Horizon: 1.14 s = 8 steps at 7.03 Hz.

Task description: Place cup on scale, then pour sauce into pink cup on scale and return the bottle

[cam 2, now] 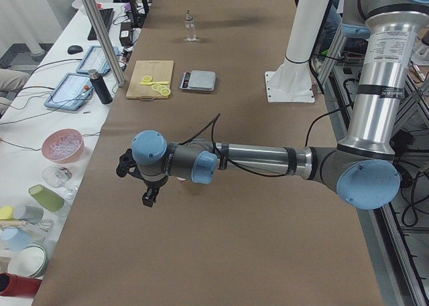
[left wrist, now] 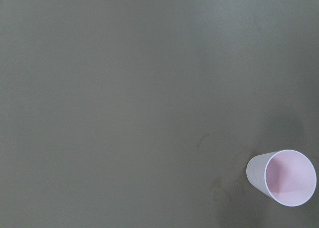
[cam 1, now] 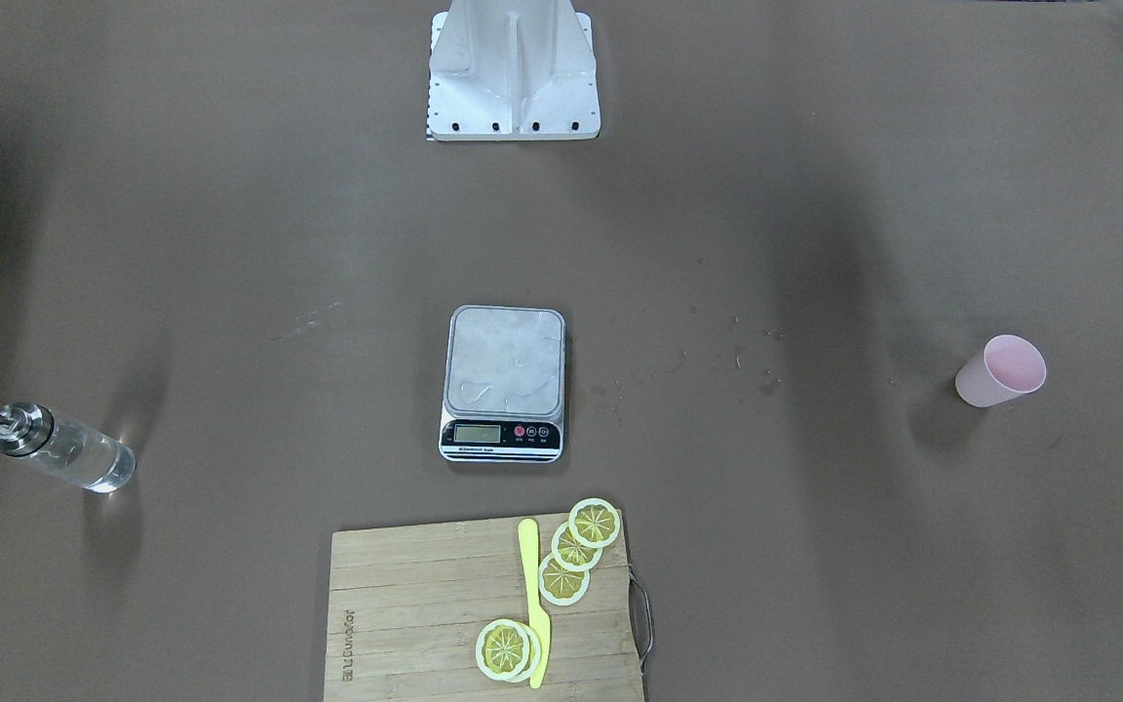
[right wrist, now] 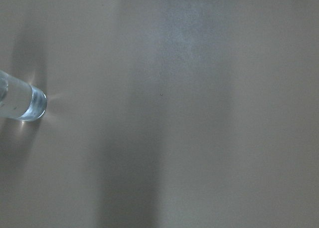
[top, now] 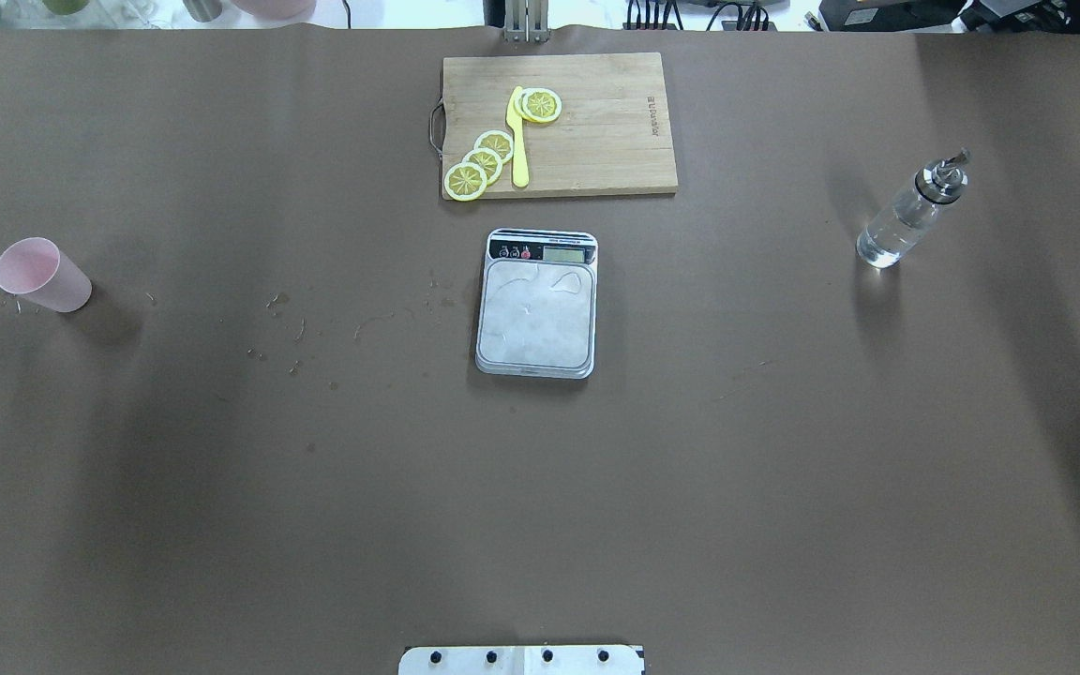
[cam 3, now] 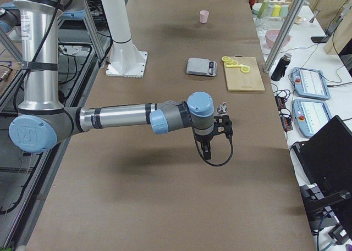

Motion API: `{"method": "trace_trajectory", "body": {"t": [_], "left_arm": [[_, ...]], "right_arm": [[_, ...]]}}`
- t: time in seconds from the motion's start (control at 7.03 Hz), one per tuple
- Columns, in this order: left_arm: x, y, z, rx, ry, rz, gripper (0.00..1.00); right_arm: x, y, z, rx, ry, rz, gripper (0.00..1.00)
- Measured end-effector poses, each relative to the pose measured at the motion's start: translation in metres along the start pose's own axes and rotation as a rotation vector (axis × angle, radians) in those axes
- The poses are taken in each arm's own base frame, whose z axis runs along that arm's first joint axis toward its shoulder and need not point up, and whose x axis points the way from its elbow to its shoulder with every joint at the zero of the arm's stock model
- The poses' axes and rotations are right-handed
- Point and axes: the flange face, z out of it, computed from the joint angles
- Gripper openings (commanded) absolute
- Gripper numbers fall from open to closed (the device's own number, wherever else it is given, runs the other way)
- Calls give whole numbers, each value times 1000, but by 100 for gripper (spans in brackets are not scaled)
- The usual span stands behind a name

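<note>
Front-facing: the scale (cam 1: 504,366) sits in the middle of the table (cam 1: 230,244). The cup (cam 1: 1000,370) stands far off on the robot's left, and the bottle (cam 1: 59,448) of clear sauce (cam 1: 94,463) far off on its right. Overhead: a board (top: 596,122) lies just beyond the scale. Left side: the left gripper (cam 2: 148,197) hangs above the table, and its jaws stand wide open. Right side: likewise the right gripper (cam 3: 206,152). Left wrist: the cup is in the lower right corner. Right wrist: the bottle's base is at the left edge.

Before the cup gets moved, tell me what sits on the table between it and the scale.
Nothing solid shows between the cup and the scale, only small stains on the table. The cutting board lies past the scale, off that line.
</note>
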Motion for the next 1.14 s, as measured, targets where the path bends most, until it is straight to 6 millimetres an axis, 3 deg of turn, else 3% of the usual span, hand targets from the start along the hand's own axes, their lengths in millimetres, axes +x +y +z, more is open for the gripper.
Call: {"method": "trace_trajectory", "body": {"t": [0.43,0.57,0.85,1.14], "left_arm": [[5,1,-2,-3,2,-8,97],[10,-9,-5,-14,4,-22,97],[32,-51,-15,-46,7,-44,97],[62,-94,-11,-106,-20,-49,97]], "right_arm": [[2,0,3,-5,14,4,100],[-1,-4,4,-3,32,-6,100],[-6,-8,7,-9,36,-15,100],[-5,-2,13,-26,-13,17,100]]}}
